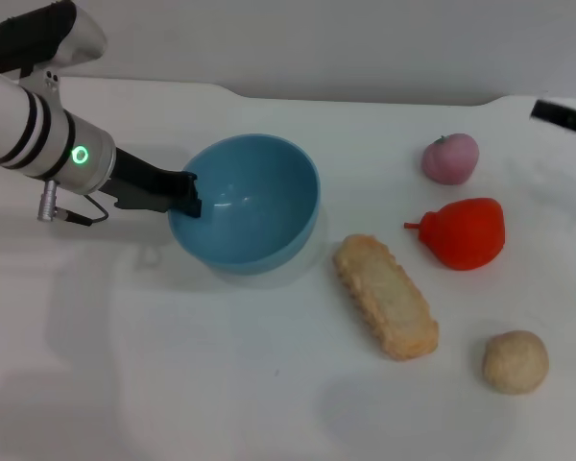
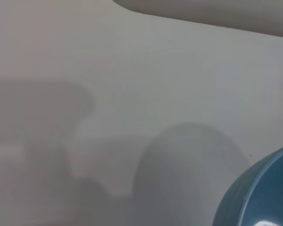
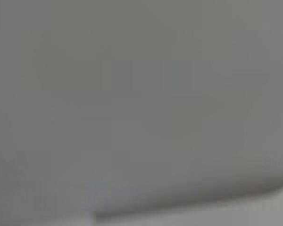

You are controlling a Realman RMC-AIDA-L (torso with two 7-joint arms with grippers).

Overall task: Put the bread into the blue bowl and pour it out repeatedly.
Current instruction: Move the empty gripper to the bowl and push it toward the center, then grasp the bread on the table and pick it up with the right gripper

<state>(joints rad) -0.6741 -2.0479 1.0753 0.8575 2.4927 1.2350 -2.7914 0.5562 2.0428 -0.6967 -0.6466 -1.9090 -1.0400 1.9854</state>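
Bread point(image 1: 385, 296) laid flat, long axis 11-to-5 o'clock, blue bowl point(image 1: 254, 206) tilted, rim clamped by left gripper point(image 1: 186, 195), right gripper point(image 1: 563, 116) cut off, state unclear.

text: none legible | labels: none | brands: none | numbers: none | signs: none

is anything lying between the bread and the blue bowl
Nothing visible does. The bread lies on the bare white table just right of the blue bowl. The left gripper is at the bowl's far rim, on the opposite side.
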